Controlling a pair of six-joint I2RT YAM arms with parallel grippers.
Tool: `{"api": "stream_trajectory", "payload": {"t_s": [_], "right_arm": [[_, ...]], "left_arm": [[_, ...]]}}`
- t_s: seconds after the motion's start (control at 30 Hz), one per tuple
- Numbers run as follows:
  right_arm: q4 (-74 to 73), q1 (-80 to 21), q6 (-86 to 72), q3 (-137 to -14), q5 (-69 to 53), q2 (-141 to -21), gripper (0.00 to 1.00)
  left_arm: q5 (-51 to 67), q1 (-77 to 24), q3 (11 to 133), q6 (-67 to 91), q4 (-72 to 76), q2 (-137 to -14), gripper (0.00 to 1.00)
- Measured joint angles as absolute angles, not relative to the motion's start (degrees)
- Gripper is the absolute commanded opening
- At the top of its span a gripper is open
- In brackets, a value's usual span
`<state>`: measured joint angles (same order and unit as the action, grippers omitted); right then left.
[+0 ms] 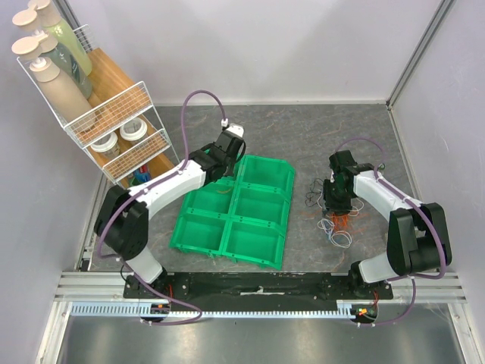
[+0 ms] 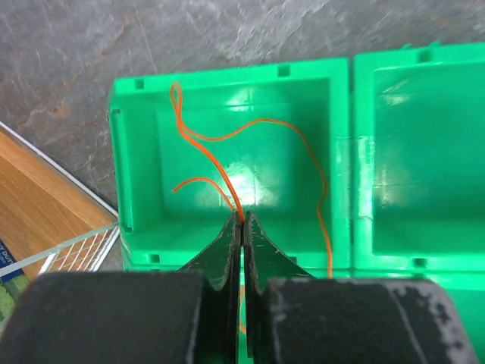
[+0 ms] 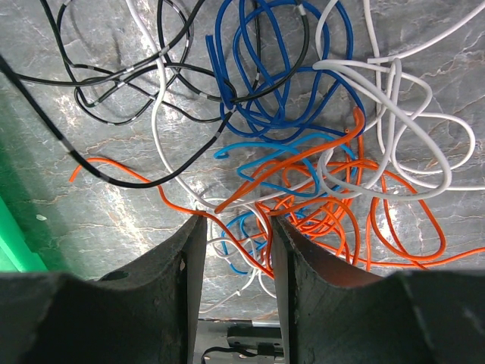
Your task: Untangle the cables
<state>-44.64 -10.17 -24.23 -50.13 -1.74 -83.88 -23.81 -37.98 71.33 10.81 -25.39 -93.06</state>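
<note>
Two grippers, two jobs: left gripper is pinched fully closed on one orange cable, whose slack loops into a corner compartment of the green tray. My guess is it's parking a freed strand in its own bin. The right gripper is roughly half open and holds nothing, straddling the cable tangle on the table right of the tray. Only the left wrist view shows the pinch. The top view gives the layout.

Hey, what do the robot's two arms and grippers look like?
Both arms, left arm and right arm, are white tubes with bulky black joints, each trailed by a purple hose. The left gripper and right gripper have two black tapered fingers, matte and lightly scuffed.
</note>
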Motion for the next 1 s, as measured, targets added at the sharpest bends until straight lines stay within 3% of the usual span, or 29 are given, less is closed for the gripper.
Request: {"api": "stream_trajectory", "payload": {"t_s": [0.03, 0.07, 0.17, 0.27, 0.4, 0.57, 0.8, 1.0], "right_arm": [[-44.66, -10.17, -24.16, -50.13, -1.74, -83.88, 0.46], [-44.64, -10.17, -24.12, -50.13, -1.74, -83.88, 0.46], [-44.64, -10.17, -23.97, -50.13, -1.74, -83.88, 0.46], [-44.64, -10.17, -23.94, -50.13, -1.76, -83.88, 0.46], [-44.64, -10.17, -23.94, -50.13, -1.80, -83.88, 0.46], [-44.60, -10.17, -23.94, -50.13, -1.85, -83.88, 0.46], [-44.49, -10.17, -23.94, -50.06, -1.96, -83.88, 0.46], [-44.38, -10.17, -23.94, -50.04, -2.17, -83.88, 0.46]], "left_arm": [[-23.81, -37.67, 71.35, 10.81, -25.61, -94.21, 0.02], [-23.86, -37.34, 71.35, 10.83, -25.93, -95.11, 0.11], [-23.88, -36.42, 71.46, 10.96, -27.59, -96.07, 0.47], [-23.81, -35.94, 73.87, 11.79, -31.16, -96.07, 0.62], [-21.80, -35.86, 77.45, 14.63, -34.50, -94.41, 0.63], [-14.41, -36.12, 75.37, 19.64, -37.43, -88.18, 0.39], [-7.66, -37.98, 66.08, 20.56, -36.84, -85.21, 0.39], [-6.76, -38.17, 65.69, 20.08, -34.96, -88.36, 0.43]]}}
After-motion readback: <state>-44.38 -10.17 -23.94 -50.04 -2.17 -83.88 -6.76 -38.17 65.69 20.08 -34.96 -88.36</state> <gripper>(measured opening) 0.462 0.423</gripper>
